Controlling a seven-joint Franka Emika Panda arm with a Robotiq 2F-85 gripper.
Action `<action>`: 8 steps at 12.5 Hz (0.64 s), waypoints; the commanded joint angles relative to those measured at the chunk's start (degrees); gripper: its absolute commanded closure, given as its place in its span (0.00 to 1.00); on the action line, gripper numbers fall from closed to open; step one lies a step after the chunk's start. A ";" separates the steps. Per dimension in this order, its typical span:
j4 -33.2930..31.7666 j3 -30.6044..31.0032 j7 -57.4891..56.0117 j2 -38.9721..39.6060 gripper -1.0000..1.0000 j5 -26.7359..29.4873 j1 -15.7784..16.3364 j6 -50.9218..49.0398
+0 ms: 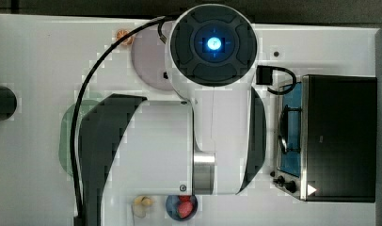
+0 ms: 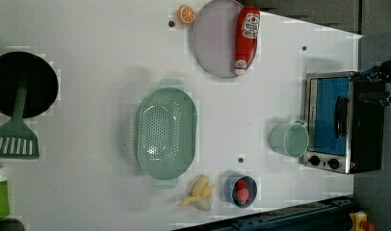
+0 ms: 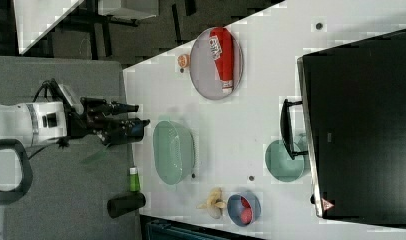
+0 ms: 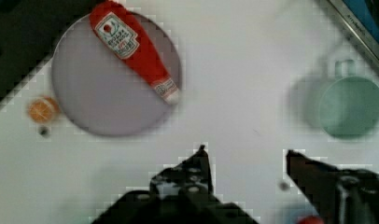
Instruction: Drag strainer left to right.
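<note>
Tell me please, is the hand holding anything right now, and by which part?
Nothing is held. The hand is open with bare table between its fingers.

Bright, even light washes the white table (image 2: pixel 97 86); shadows are soft, faint beside the strainer (image 2: pixel 167 132). The wrist view is blurred, blocky around the mug (image 4: pixel 351 106).

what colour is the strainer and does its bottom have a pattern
Pale mint green; the strainer has a bottom dotted with small holes, clearest in the left view.

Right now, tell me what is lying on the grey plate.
A red ketchup bottle lies on the grey plate, its cap end at the plate's rim. The plate surface under the bottle is covered.
</note>
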 commanded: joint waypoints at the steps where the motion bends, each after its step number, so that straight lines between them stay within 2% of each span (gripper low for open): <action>1: -7.53 -2.28 3.98 -18.73 0.20 -0.91 -1.47 -9.65; 3: -7.53 -1.82 4.29 -18.60 0.00 -0.81 -1.32 -9.59; 5: -7.54 0.27 4.85 -17.62 0.00 0.03 -0.56 -9.33; 8: -7.55 6.68 8.29 -14.49 0.00 0.65 1.08 -9.22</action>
